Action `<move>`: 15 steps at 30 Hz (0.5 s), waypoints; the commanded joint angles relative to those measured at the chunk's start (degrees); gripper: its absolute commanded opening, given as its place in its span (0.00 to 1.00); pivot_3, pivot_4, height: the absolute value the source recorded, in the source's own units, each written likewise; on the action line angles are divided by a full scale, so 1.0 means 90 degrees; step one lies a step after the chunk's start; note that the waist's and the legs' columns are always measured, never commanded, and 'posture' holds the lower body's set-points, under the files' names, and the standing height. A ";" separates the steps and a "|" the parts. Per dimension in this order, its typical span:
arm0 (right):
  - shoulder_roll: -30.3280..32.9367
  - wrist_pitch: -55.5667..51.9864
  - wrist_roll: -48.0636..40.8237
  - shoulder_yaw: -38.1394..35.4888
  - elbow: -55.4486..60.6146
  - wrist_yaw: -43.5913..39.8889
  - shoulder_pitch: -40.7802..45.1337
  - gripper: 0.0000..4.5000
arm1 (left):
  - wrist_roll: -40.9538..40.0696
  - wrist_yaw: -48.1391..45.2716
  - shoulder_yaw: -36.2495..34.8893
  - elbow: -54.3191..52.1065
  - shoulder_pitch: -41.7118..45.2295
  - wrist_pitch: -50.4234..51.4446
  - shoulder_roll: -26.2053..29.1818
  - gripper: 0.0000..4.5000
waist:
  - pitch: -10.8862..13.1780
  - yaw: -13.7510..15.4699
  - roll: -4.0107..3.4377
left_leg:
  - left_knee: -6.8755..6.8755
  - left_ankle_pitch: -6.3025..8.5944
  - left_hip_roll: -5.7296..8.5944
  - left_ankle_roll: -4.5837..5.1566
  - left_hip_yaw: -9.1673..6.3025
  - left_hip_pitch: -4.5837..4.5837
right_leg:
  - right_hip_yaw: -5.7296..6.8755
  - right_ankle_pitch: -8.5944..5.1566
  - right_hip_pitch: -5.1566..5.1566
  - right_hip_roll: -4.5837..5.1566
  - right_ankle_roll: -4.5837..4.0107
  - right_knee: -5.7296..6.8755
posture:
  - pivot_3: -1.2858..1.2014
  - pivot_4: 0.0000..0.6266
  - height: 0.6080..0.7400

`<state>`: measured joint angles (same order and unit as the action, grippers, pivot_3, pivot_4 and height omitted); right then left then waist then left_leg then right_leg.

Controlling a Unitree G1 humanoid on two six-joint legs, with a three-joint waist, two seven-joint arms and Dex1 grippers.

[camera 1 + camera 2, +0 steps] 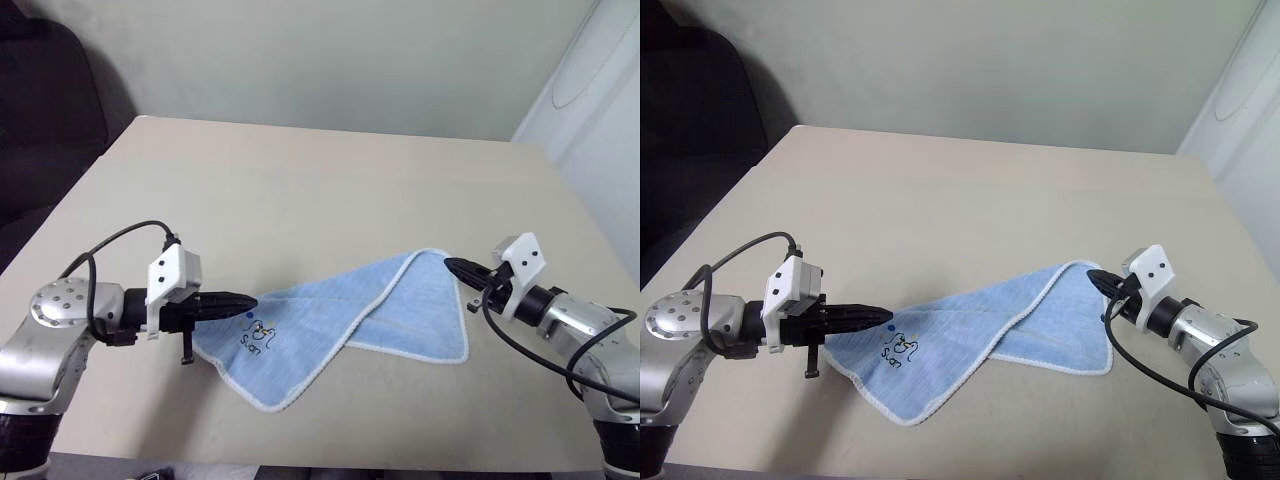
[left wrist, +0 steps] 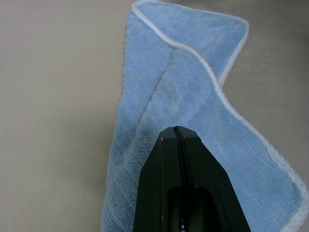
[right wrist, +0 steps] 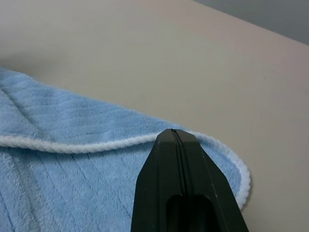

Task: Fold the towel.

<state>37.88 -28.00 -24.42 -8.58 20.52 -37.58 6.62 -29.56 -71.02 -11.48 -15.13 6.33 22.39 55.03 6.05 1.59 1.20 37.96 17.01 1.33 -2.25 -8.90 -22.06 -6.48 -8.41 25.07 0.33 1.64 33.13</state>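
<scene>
The light-blue towel [image 1: 340, 325] lies half folded on the tan table [image 1: 300, 190]. The left gripper [image 1: 250, 301] and right gripper [image 1: 450, 265] are both shut tight over it, holding nothing.

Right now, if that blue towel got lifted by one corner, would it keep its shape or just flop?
Probably flop: the towel already lies loosely folded over itself on the table. Its fluffy pile suggests it is light and unlikely to slip.
</scene>
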 commanded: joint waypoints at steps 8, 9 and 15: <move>-0.0005 0.0162 0.0077 0.0043 -0.0046 -0.0091 0.0240 0.00 | 0.0010 0.0106 -0.0104 -0.0208 -0.0211 -0.0117 0.0005 0.01 | 0.0000 -0.0002 0.0000 | -0.0001 0.0002 0.0000 0.0000 0.0000 0.0000 | -0.0001 0.0000 0.0004 0.0001 0.0000 0.0000 | 0.52 0.24 1.00; -0.0004 0.0167 0.0068 0.0061 -0.0069 -0.0129 0.0261 0.00 | -0.0012 0.0087 -0.0127 -0.0250 -0.0233 -0.0108 0.0035 0.01 | -0.0001 -0.0002 0.0000 | -0.0001 0.0002 0.0000 0.0000 0.0001 0.0000 | -0.0001 0.0000 0.0004 0.0001 0.0000 0.0000 | 0.52 0.24 1.00; -0.0023 0.0289 0.0174 0.0100 -0.0260 -0.0212 0.0325 0.00 | -0.0003 -0.0058 -0.0083 -0.0329 -0.0223 -0.0185 0.0170 0.01 | -0.0001 -0.0003 0.0000 | 0.0000 0.0002 0.0000 0.0000 0.0001 0.0000 | -0.0002 0.0000 0.0010 0.0001 0.0000 0.0000 | 0.52 0.24 1.00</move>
<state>37.60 -26.78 -23.18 -7.22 17.59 -38.99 8.59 -29.52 -70.87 -11.50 -15.98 3.92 21.84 55.40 6.05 1.56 1.20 37.96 17.03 1.34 -2.24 -8.90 -22.06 -6.50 -8.41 25.16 0.34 1.64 33.13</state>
